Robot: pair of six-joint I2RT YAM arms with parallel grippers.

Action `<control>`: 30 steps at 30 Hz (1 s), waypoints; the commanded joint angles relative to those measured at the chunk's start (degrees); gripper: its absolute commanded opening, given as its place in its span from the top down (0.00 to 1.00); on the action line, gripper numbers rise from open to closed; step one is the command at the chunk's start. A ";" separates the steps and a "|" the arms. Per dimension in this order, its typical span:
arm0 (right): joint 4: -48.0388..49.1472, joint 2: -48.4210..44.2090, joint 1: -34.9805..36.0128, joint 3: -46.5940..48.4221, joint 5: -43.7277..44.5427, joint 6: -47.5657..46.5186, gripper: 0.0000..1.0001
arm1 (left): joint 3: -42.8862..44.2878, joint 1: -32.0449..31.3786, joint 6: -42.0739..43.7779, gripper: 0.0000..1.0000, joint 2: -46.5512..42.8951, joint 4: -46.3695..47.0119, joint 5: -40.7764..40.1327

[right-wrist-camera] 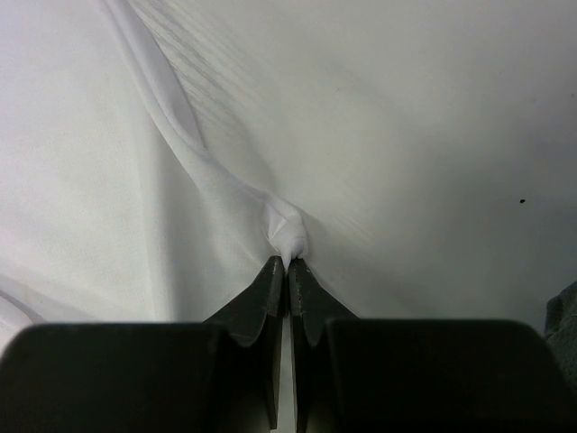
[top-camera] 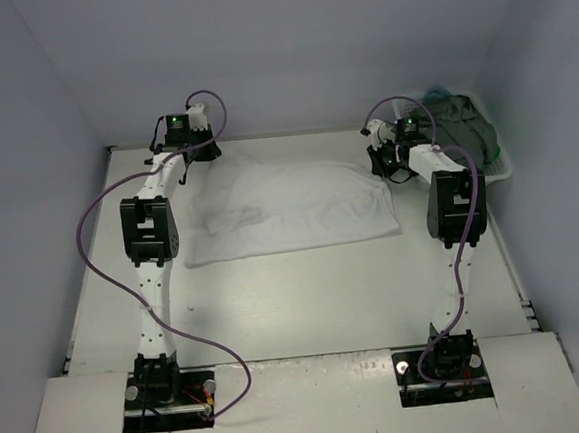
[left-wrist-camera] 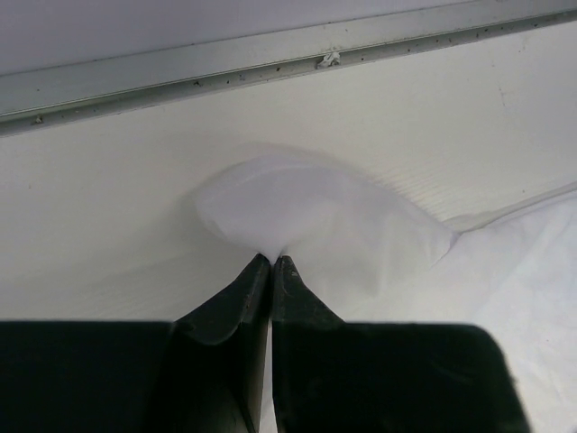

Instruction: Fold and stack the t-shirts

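A white t-shirt (top-camera: 289, 208) lies spread across the far middle of the table. My left gripper (top-camera: 196, 156) is at its far left corner, shut on a pinch of the white cloth (left-wrist-camera: 297, 216), as the left wrist view shows at the fingertips (left-wrist-camera: 272, 262). My right gripper (top-camera: 384, 164) is at the shirt's far right corner, shut on a small bunched fold of the white cloth (right-wrist-camera: 287, 230). A dark grey t-shirt (top-camera: 458, 123) and a bit of teal-blue cloth (top-camera: 438, 92) sit in the basket at the far right.
A white lattice basket (top-camera: 504, 167) stands at the far right corner behind the right arm. A metal rail (left-wrist-camera: 270, 59) runs along the table's far edge, close beyond the left gripper. Walls close in the table on three sides.
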 commanded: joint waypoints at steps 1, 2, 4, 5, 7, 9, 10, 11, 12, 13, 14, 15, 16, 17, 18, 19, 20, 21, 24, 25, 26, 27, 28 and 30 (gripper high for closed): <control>-6.62 -1.37 0.34 -2.14 2.41 1.21 1.00 | 0.32 0.56 -1.12 1.00 -6.80 3.61 0.75; -6.61 -1.81 0.34 -2.32 2.41 1.22 1.00 | 0.06 0.65 -1.20 1.00 -7.07 3.69 0.92; -6.09 -3.04 0.34 -3.10 2.50 1.39 1.00 | -1.51 0.65 -1.12 1.00 -8.29 4.04 1.45; -5.83 -3.39 0.34 -3.46 2.41 1.48 1.00 | -2.22 0.65 -1.12 1.00 -8.91 4.48 1.71; -4.69 -5.06 0.34 -5.04 2.23 1.74 1.00 | -4.41 0.65 -0.94 1.00 -10.67 5.01 2.33; -3.63 -6.03 0.34 -6.00 1.97 2.01 1.00 | -6.09 0.65 -0.68 1.00 -12.59 5.45 3.03; -3.10 -6.99 0.34 -7.05 1.79 2.18 1.00 | -6.88 0.65 -0.59 1.00 -13.21 5.54 3.21; -2.58 -7.43 0.34 -7.76 1.79 2.36 1.00 | -8.63 0.65 -0.59 1.00 -13.83 5.89 3.47; -1.18 -7.96 0.34 -8.38 1.88 2.53 1.00 | -9.52 0.65 -0.59 1.00 -15.05 6.15 3.73; -0.29 -8.84 0.34 -9.43 2.05 3.06 1.00 | -10.39 0.65 -0.50 1.00 -15.76 6.68 4.17; 0.50 -9.11 0.34 -10.05 2.32 3.32 1.00 | -12.32 0.65 -0.50 1.00 -16.29 6.94 4.26; 2.42 -9.54 0.34 -10.57 2.67 3.67 1.00 | -13.21 0.65 -0.41 1.00 -17.34 7.29 4.44; 3.40 -10.24 0.34 -11.01 3.19 4.55 1.00 | -13.91 0.65 -0.33 1.00 -17.79 7.73 4.70; 4.36 -10.51 0.34 -12.06 3.37 4.90 1.00 | -14.53 0.74 -0.33 1.00 -18.14 7.91 4.96; 6.11 -11.21 0.34 -12.68 3.55 5.43 1.00 | -15.32 0.74 -0.33 1.00 -18.49 8.00 5.14; 8.22 -11.57 0.34 -13.21 3.99 5.87 1.00 | -15.59 0.74 -0.33 1.00 -18.58 7.91 5.40; 9.20 -11.74 0.34 -14.00 4.34 6.83 1.00 | -15.85 0.82 -0.33 1.00 -18.67 8.00 5.49; 11.21 -12.18 0.34 -14.35 4.78 7.36 1.00 | -16.11 0.82 -0.33 1.00 -18.67 8.09 5.58; 14.82 -13.06 0.34 -15.41 6.53 9.12 1.00 | -16.20 0.82 -0.50 1.00 -18.32 8.09 6.11; 15.61 -13.24 0.34 -15.59 6.97 9.47 1.00 | -16.29 0.82 -0.59 1.00 -18.23 8.09 6.28; 17.01 -13.41 0.34 -15.85 8.02 10.17 1.00 | -16.12 0.82 -0.68 1.00 -18.06 8.17 6.72; 17.29 -13.50 0.34 -15.68 8.55 10.53 1.00 | -16.12 0.82 -0.85 1.00 -17.79 8.00 6.90; 17.21 -13.33 0.34 -15.15 8.99 10.79 1.00 | -16.03 0.82 -0.85 1.00 -17.62 7.91 7.25; 16.86 -12.37 0.34 -13.40 9.09 11.23 1.00 | -15.77 0.82 -1.03 1.00 -17.18 7.74 7.95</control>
